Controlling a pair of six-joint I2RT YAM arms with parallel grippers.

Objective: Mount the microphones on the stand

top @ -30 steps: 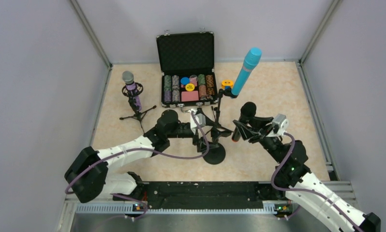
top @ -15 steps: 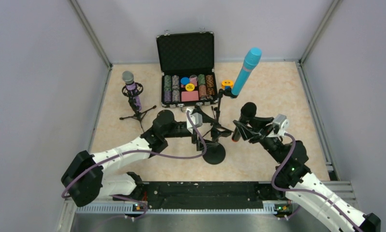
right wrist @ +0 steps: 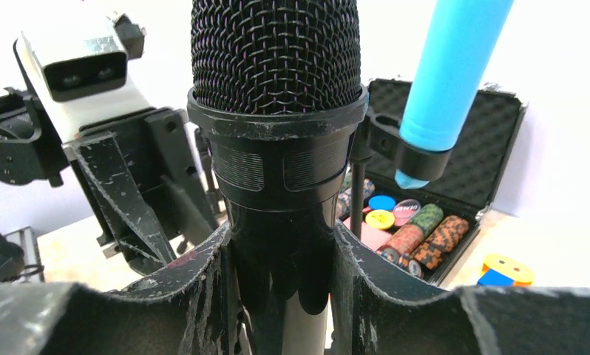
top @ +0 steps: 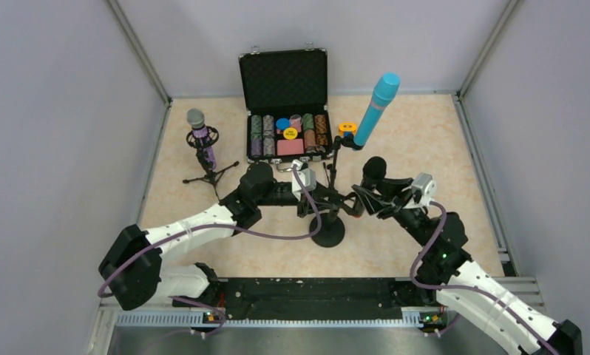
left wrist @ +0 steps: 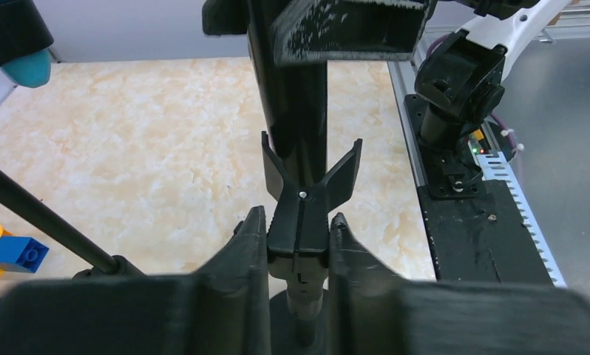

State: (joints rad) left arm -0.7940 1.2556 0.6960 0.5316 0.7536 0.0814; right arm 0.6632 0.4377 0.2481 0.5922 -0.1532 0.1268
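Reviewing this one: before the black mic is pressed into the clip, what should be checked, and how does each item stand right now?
1. Grip: the right gripper is closed on the body of the black microphone: ok.
2. Support: the left gripper is shut on the stand clip, one finger on each side: ok.
3. The clip's fork is open, facing the black microphone: ok.
4. Microphone shaft seated in the fork: cannot tell. In the left wrist view it stands right at the fork.
5. The cyan microphone and purple microphone are both already mounted: ok.
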